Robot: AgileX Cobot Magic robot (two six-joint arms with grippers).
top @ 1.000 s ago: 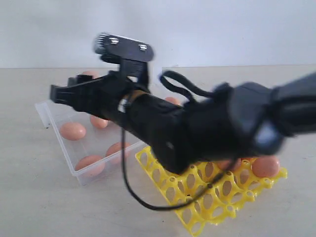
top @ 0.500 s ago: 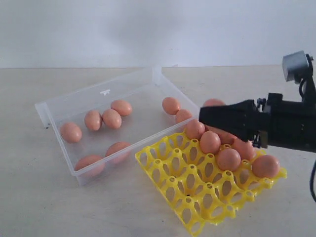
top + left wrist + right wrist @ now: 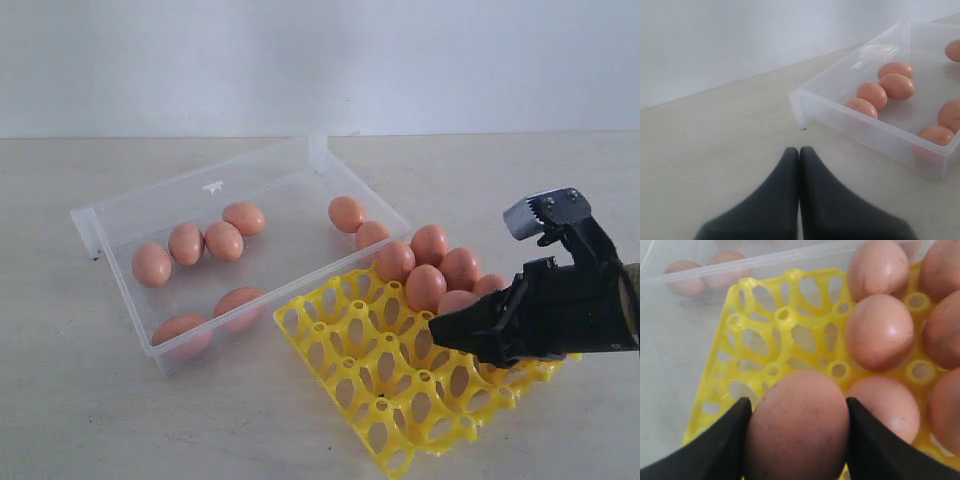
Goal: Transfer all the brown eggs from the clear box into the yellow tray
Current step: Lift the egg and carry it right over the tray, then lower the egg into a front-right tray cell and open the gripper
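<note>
Several brown eggs (image 3: 224, 241) lie loose in the clear box (image 3: 100, 215) at the left. Several more (image 3: 425, 287) sit in the far right cups of the yellow tray (image 3: 350, 370). My right gripper (image 3: 445, 335) hangs low over the tray's right side. In the right wrist view it (image 3: 797, 401) is shut on a brown egg (image 3: 797, 435), just above the tray (image 3: 760, 365) beside seated eggs (image 3: 880, 332). The exterior view does not show my left gripper. In the left wrist view it (image 3: 799, 150) rests shut over the bare table, short of the clear box (image 3: 840, 112) and its eggs (image 3: 896, 86).
The box and tray lie side by side at an angle on a pale tabletop (image 3: 80, 420). A plain white wall (image 3: 320, 60) stands behind. The tray's near and left cups (image 3: 330, 330) hold nothing.
My right arm has swung from over the clear box to the right and then dropped lower over the tray's right side. It now covers the front right egg.
</note>
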